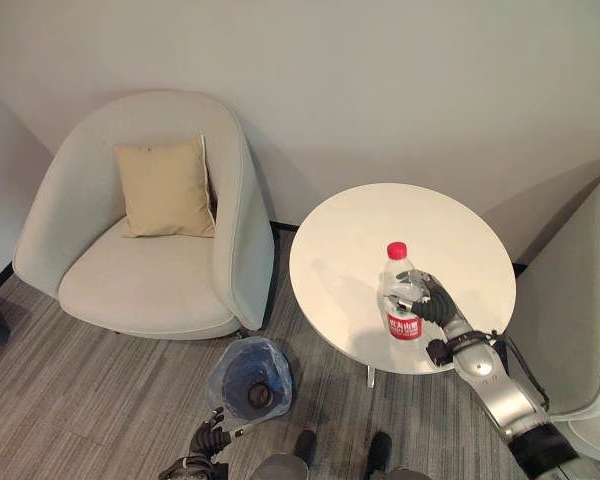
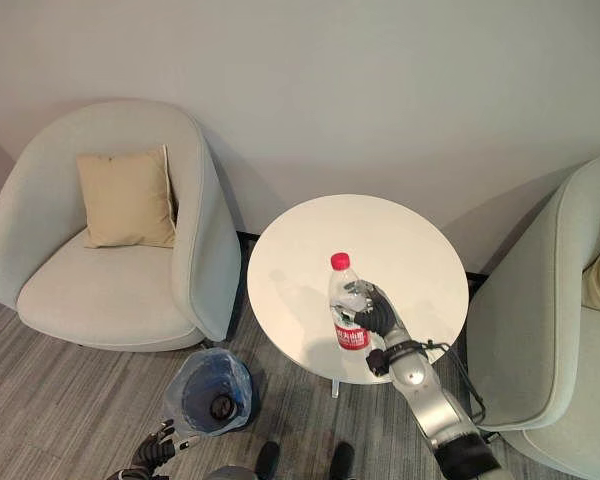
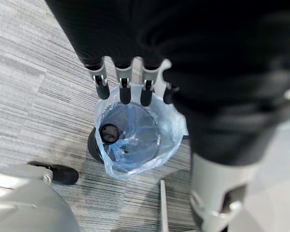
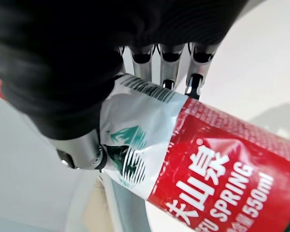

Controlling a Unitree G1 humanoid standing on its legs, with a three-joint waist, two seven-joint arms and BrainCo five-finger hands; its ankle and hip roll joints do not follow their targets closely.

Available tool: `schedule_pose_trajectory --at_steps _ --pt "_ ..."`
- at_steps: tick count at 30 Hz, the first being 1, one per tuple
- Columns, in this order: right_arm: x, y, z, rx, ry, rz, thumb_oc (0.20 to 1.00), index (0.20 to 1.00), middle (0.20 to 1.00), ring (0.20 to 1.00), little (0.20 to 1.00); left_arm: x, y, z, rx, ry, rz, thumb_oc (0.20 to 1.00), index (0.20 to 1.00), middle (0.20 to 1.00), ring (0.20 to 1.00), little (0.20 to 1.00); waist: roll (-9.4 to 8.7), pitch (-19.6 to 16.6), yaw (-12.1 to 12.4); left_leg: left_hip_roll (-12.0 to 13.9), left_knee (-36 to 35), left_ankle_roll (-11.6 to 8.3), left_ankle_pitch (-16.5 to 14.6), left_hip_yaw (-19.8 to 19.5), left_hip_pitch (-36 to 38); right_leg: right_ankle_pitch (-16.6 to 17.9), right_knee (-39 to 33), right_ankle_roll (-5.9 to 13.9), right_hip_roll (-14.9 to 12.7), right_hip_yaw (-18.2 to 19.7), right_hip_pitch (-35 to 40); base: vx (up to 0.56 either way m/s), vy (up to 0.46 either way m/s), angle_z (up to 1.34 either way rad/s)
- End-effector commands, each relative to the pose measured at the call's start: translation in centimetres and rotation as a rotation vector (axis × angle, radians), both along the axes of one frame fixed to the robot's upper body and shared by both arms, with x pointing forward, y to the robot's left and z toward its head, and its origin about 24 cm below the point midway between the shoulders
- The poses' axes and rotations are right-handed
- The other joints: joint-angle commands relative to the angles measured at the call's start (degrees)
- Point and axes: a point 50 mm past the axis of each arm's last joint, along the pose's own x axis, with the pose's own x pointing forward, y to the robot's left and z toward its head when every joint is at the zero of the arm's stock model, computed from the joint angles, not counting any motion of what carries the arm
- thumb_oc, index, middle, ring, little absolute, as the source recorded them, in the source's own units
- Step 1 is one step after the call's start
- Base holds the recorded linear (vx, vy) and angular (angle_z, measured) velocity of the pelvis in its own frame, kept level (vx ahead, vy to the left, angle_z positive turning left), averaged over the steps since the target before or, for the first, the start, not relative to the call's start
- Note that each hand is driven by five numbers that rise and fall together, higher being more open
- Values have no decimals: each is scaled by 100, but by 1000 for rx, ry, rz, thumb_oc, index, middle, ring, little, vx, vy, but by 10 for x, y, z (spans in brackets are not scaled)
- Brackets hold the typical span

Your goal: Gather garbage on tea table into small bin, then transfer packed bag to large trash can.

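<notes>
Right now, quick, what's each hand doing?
Left hand: open, fingers straight beside the small bin.
Right hand: shut on the red-capped water bottle on the tea table.

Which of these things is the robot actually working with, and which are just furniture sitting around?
Part of the job:
water bottle, gripped by the right hand
round tea table
small bin with blue bag, left hand beside it

Just there:
armchair with tan cushion
second armchair on the right
</notes>
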Motion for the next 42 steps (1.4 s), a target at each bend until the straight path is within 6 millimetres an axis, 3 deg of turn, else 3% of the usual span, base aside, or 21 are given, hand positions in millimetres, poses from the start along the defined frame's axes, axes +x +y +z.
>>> schedule_pose_trajectory --at_steps 1,2,7,8,11,15,19,20,21,26,29,36,40,42 --pt "8 15 39 102 -201 71 200 200 200 200 200 25 12 12 44 -79 0 1000 1000 1000 1000 1000 -308 -17 -28 -89 699 -352 -351 340 -480 -1256 282 286 -318 137 355 -147 -23 32" --pt "8 14 40 100 -210 66 200 200 200 200 200 27 10 12 42 -83 -7 1000 1000 1000 1000 1000 -306 17 -52 -100 816 -369 -349 383 -590 -1243 252 284 -338 63 356 -148 0 60" --pt "11 8 46 87 -237 32 200 200 200 200 200 35 0 15 40 -112 -55 1000 1000 1000 1000 1000 -296 93 -266 228 969 -159 -368 1622 -766 -1159 198 341 -542 -327 359 -52 92 84" --pt "16 5 50 69 -253 21 200 200 200 200 200 41 0 17 44 -129 -59 1000 1000 1000 1000 1000 -271 62 -322 312 926 -127 -411 2056 -710 -1121 198 396 -648 -539 344 34 198 96" --pt "19 5 55 59 -268 16 200 200 200 200 200 37 0 15 49 -115 -64 1000 1000 1000 1000 1000 -245 4 -333 319 813 -97 -471 2264 -555 -1084 175 456 -730 -676 424 122 230 71" --pt "21 11 54 59 -262 30 200 200 200 200 200 29 5 12 63 -87 -53 1000 1000 1000 1000 1000 -296 -17 -241 178 838 32 -632 2235 -542 -1069 320 571 -921 -610 404 111 222 34" --pt "25 22 61 76 -287 62 200 200 200 200 200 35 16 19 89 -114 -36 1000 1000 1000 1000 1000 -358 161 -122 26 1086 243 -808 2146 -742 -1133 1144 625 -1171 -299 -99 24 204 9" --pt "25 24 62 80 -292 66 200 200 200 200 200 38 19 21 98 -123 -35 1000 1000 1000 1000 1000 -373 207 -137 -7 1121 284 -832 2088 -795 -1138 1339 615 -1136 -43 -309 0 149 -17" --pt "24 23 64 69 -302 73 200 200 200 200 200 46 22 27 113 -152 -43 1000 1000 1000 1000 1000 -402 277 -260 -118 1085 349 -833 1949 -821 -1188 1496 591 -780 673 -642 40 133 -1" --pt "22 26 62 42 -287 108 200 200 200 200 200 46 22 27 119 -148 -57 1000 1000 1000 1000 1000 -399 311 -333 -271 898 418 -796 1735 -730 -1062 1317 551 -435 1061 -938 57 46 39" --pt "21 24 57 -75 -262 172 200 200 200 200 200 44 21 26 118 -140 -96 1000 1000 1000 1000 1000 -459 387 -353 -493 1011 422 -815 1347 -771 -1012 1184 497 -282 1455 -892 66 -41 32" --pt "25 33 54 -138 -238 235 200 200 200 200 200 38 21 21 120 -107 -104 1000 1000 1000 1000 1000 -419 455 -221 -484 1057 307 -738 1186 -997 -989 997 423 -306 1201 -887 9 -71 35" --pt "36 40 60 -139 -278 218 200 200 200 200 200 57 15 29 124 -166 -115 1000 1000 1000 1000 1000 -340 769 -180 -510 1370 214 -663 1028 -1604 -1051 1349 346 -382 961 -1402 -147 -60 34" --pt "47 49 69 -100 -323 186 200 200 200 200 200 73 9 37 120 -223 -104 1000 1000 1000 1000 1000 -262 982 -140 -510 1827 177 -652 969 -2254 -1170 1879 276 -501 817 -2016 -186 -56 44"
